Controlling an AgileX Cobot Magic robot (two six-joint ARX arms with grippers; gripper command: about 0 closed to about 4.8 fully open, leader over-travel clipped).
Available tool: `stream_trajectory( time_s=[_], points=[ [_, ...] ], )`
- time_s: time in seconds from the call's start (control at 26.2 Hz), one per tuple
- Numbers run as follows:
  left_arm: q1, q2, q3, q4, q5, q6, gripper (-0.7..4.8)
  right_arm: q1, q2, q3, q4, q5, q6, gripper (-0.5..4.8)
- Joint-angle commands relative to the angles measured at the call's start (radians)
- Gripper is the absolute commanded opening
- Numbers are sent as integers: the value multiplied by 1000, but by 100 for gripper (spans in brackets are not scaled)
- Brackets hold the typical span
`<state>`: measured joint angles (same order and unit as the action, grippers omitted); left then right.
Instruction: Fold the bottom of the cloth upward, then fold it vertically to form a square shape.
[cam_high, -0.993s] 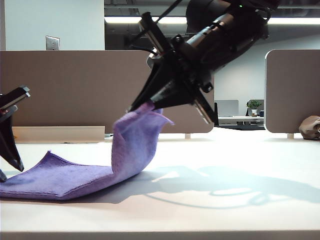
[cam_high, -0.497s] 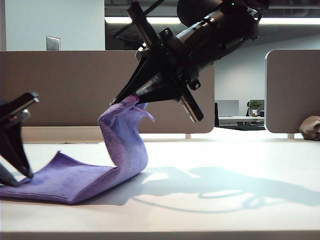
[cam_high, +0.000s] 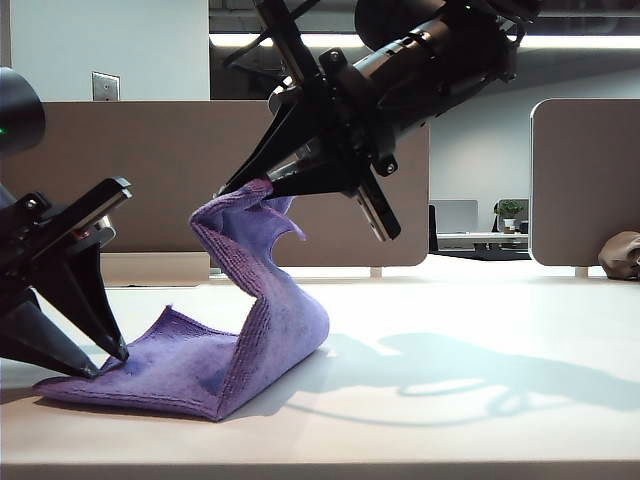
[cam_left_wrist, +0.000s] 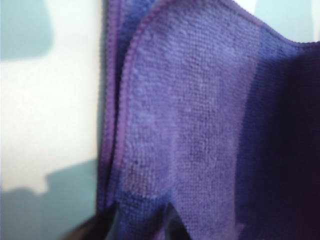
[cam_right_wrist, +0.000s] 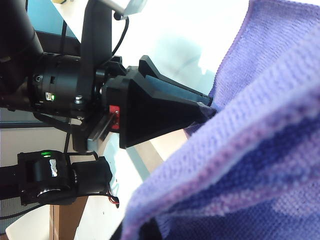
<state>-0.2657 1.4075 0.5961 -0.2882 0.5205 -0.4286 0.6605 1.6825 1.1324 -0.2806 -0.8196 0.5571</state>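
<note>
Right gripper (cam_high: 238, 186) clamped shut on the upper edge of the cloth (cam_high: 262, 310), high above the table (cam_high: 470, 420) — towel hanging from its tips in a curved, standing fold and running down and away to a flat, doubled layer on the tabletop. Left gripper (cam_high: 108, 362) low at the far end of that flat layer, fingertips down at the cloth's edge — jaws part shut, a fold of the cloth pinched between them. From the left wrist, purple pile (cam_left_wrist: 200, 130) filling nearly everything, hem curving just beyond the fingers. From the right wrist, cloth (cam_right_wrist: 250, 165) bunched close at the tips, left gripper (cam_right_wrist: 207, 107) meeting its edge beyond
</note>
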Motion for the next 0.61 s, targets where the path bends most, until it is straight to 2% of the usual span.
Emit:
stream_trajectory(
  time_s=[0.04, 0.27, 0.61],
  points=[
    [0, 4, -12, -34, -4, -6, 122, 2, -5, 7, 20, -14, 0, -1],
    [3, -72, -11, 30, 10, -56, 122, 4, -2, 7, 32, -13, 0, -1],
    [3, -114, -11, 43, -1, -59, 121, 35, 34, 8, 108, -19, 37, -1]
  ],
)
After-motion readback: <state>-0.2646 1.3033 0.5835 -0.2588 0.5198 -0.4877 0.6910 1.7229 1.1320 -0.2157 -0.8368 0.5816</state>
